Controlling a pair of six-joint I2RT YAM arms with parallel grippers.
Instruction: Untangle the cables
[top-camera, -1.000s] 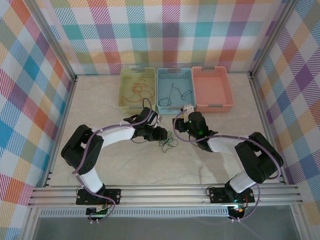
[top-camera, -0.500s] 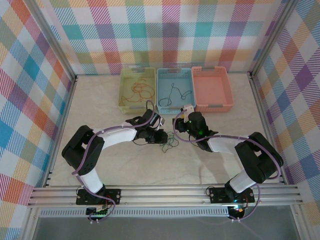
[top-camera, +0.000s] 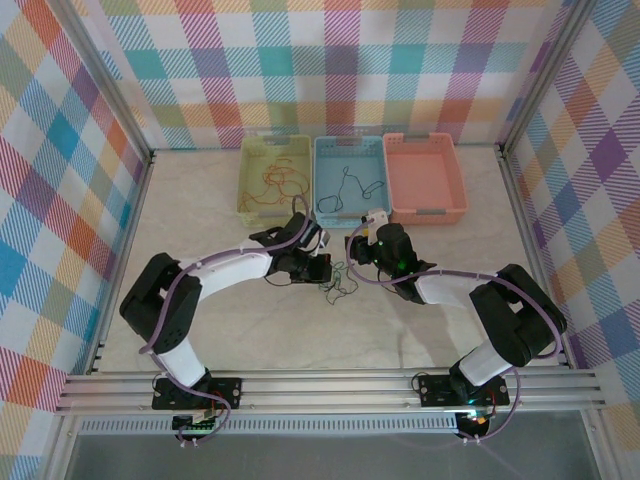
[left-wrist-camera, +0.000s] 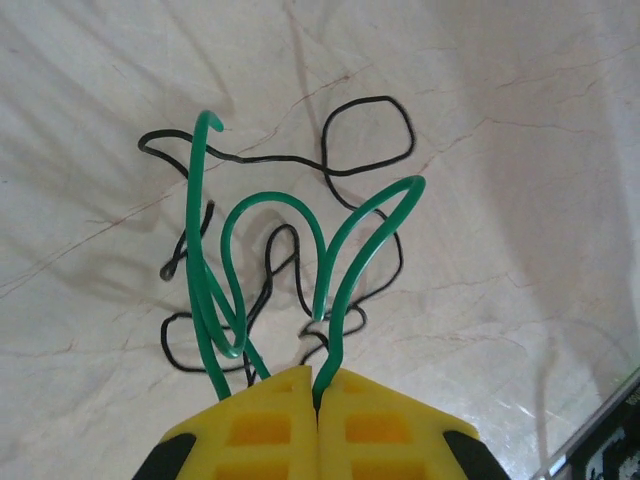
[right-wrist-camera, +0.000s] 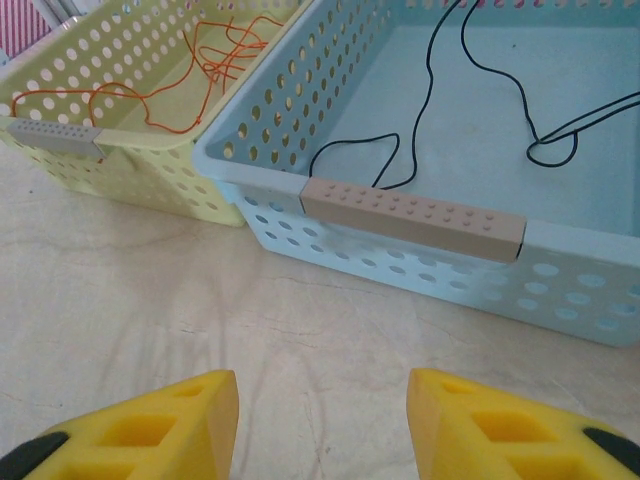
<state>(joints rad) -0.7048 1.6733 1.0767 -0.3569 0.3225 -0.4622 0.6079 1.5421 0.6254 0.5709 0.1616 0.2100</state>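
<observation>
Marble-patterned counter (top-camera: 200, 200) carries everything, walled by bright plaid panels. Both arms reach toward its middle: the left arm (top-camera: 225, 268) stretches right and the right arm (top-camera: 450, 288) stretches left, so their wrists are near each other. Along the far edge three baskets stand side by side and touching, a yellow basket (top-camera: 275, 140) on the left, a blue basket (top-camera: 349, 141) in the middle and a pink basket (top-camera: 425, 180) on the right. The left tool (left-wrist-camera: 318, 385) has its yellow pads pressed together, pinching the green cable (left-wrist-camera: 272, 196). That cable springs out from between the pads in several tall loops, one free end curling at the top left. Under those loops the black cable (left-wrist-camera: 376, 98) lies flat on the counter in a loose scribble, its widest ring on the far side. The right tool (right-wrist-camera: 322, 400) is spread wide and holds nothing, hovering over bare counter just in front of the blue basket's near wall. An orange cable (top-camera: 275, 186) sits tangled in the yellow basket, and a second black cable (right-wrist-camera: 428, 95) winds across the floor of the blue basket.
</observation>
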